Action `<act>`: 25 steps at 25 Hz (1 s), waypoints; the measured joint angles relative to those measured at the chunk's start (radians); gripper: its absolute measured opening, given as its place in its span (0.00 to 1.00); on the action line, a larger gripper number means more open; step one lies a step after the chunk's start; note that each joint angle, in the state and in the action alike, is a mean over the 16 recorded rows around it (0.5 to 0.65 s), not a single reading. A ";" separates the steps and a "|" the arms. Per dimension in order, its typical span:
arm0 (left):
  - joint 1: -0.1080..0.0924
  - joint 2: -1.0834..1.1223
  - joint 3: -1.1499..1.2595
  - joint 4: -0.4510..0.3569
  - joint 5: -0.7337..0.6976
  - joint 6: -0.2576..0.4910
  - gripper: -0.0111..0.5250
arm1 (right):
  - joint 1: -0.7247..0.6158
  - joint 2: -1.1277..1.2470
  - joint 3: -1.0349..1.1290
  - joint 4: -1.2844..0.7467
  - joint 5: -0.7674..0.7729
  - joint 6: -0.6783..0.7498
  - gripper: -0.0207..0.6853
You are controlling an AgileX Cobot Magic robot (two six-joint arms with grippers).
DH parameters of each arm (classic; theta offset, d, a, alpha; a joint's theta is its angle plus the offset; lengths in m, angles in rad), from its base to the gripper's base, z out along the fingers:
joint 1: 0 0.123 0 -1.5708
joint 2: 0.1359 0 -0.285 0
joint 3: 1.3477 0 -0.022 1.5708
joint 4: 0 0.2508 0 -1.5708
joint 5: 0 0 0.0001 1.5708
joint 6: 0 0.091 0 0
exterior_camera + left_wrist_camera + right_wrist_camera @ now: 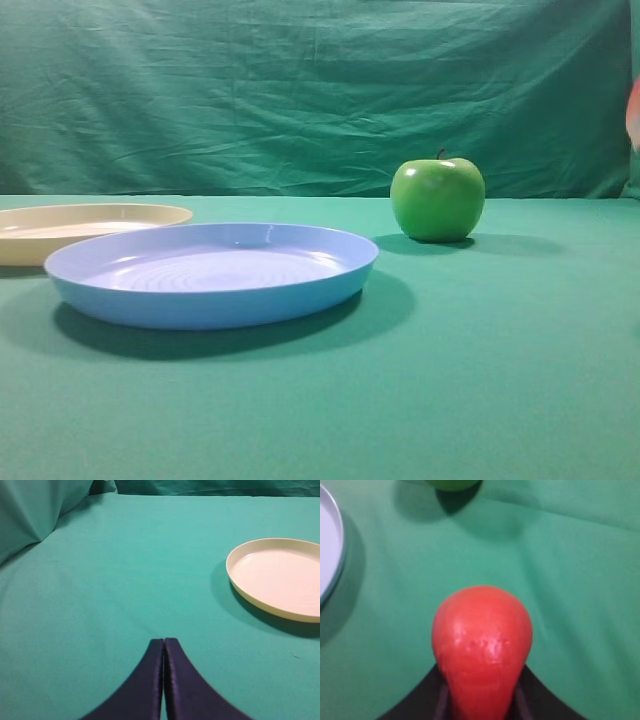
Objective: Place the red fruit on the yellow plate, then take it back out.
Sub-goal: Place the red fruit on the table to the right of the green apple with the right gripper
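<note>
1. The left gripper (164, 647) has its dark fingers pressed together tip to tip, clenched on nothing. It hangs over bare green cloth (125, 570).
2. Ahead of that gripper and off to its right lies the yellow plate (280, 577), flat on the cloth, with nothing in it. It is well apart from the fingertips, and its right edge runs out of the left wrist view.
3. In the high view the yellow plate (90, 222) sits at the far left, partly cut by the picture edge. The blue plate (212, 272) lies just in front of it and to its right, overlapping it in the picture.
4. The green apple (437, 198) stands upright on the cloth, right of the blue plate and apart from it, stem up.
5. The right gripper (482, 702) grasps the fruit (482, 645): the dark jaws sit against both sides of its lower part, and the red rounded top sticks out ahead of them.
6. Ahead of that gripper and slightly left, the apple's lower edge (452, 484) shows at the top of the right wrist view. The blue plate's rim (335, 560) is far to the gripper's left.
7. In the high view a blurred pinkish sliver (633, 115) shows at the right edge, above the table; it is the red fruit in the right gripper.
</note>
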 joint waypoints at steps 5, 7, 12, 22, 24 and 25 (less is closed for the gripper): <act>0.000 0.000 0.000 0.000 0.000 0.000 0.02 | 0.000 0.066 0.002 0.002 -0.044 -0.012 0.56; 0.000 0.000 0.000 0.000 0.000 0.000 0.02 | 0.000 0.083 0.002 0.003 -0.052 -0.015 0.64; 0.000 0.000 0.000 0.000 0.000 0.000 0.02 | 0.000 0.083 -0.003 0.004 -0.048 -0.018 0.83; 0.000 0.000 0.000 0.000 0.000 0.000 0.02 | 0.000 -0.085 -0.123 0.001 0.139 -0.018 0.76; 0.000 0.000 0.000 0.000 0.000 0.000 0.02 | 0.000 -0.140 -0.161 0.000 0.199 -0.018 0.66; 0.000 0.000 0.000 0.000 0.000 0.000 0.02 | 0.000 -0.169 -0.181 0.001 0.230 -0.018 0.61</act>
